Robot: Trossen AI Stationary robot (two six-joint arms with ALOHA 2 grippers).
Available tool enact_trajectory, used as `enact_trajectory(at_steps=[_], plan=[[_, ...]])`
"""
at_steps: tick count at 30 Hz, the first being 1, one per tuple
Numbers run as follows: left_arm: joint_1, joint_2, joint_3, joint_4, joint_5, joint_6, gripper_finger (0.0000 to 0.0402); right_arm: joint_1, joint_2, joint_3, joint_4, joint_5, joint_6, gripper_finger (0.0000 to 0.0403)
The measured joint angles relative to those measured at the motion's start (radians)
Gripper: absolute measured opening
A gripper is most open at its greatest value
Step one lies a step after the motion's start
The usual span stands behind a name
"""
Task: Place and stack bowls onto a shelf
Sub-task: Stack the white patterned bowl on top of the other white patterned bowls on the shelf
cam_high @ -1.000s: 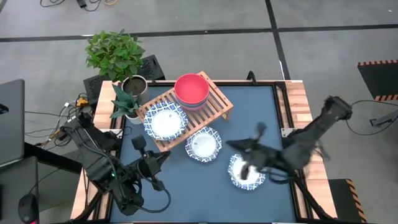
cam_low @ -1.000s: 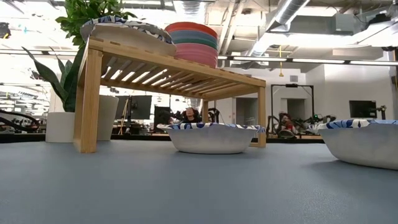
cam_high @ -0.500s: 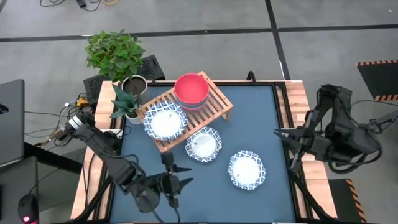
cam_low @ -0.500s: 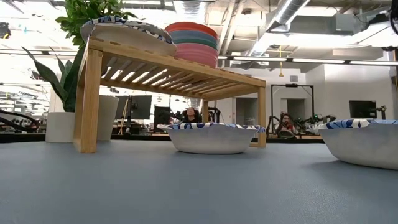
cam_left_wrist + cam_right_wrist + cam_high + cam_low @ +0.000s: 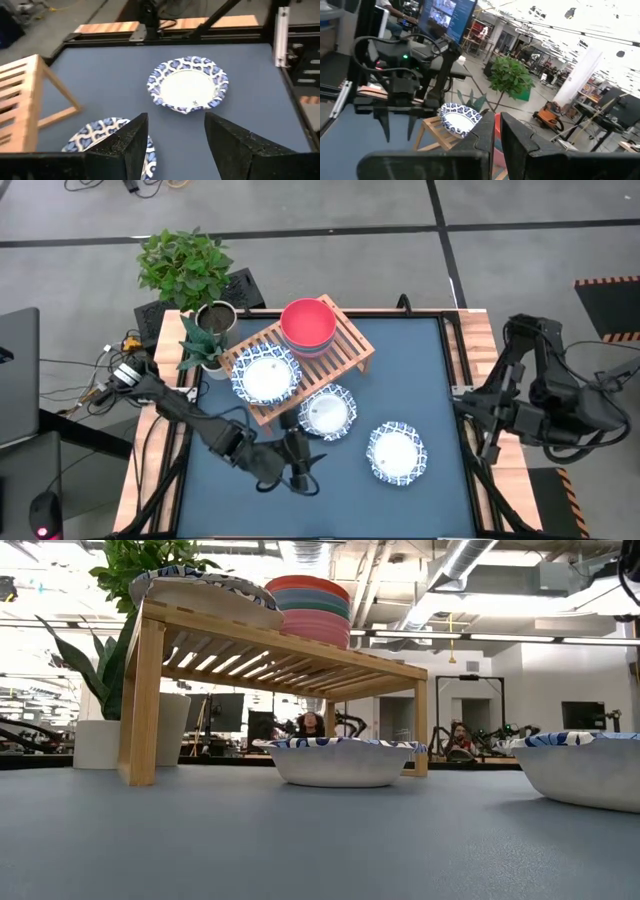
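Left pincer point(image 5: 172, 145): fingers apart, empty, well above table point(image 5: 420, 370) beside nearest patterned dish point(image 5: 326, 412) before shelf point(image 5: 345, 355). Straddle rim, close firmly, lift level. Right pincer point(image 5: 496, 131): narrow gap, empty, parked off-table.

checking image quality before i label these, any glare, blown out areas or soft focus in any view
Right wrist view: the ceiling is blown out white, and its own fingers are soft. Low view: bright room lights backlight the shelf; the near tabletop looks soft. Left wrist view: the patterned dish is fairly sharp, the fingers blurred. High view: evenly lit.
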Motion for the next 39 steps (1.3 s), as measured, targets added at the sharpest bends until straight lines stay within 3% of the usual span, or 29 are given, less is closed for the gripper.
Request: enact_trajectory(at_steps=[12,18,26,39], plan=[[0.009,0.164,0.085,0.094,0.236,0.098,0.0176,0.024,0.001,-0.001,-0.057,0.0,0.015,0.0057],[-0.009,0.194,0.142,0.071,0.129,0.143,0.0176,0.025,0.0,0.0,-0.055,0.0,0.016,0.0057],[-0.015,0.283,0.141,0.053,0.084,0.147,0.0175,0.025,0.002,-0.001,-0.056,0.0,0.03,0.0057],[-0.017,0.344,0.141,-0.032,-0.125,0.072,0.0175,0.025,0.006,-0.001,-0.056,0.0,0.037,0.0057]])
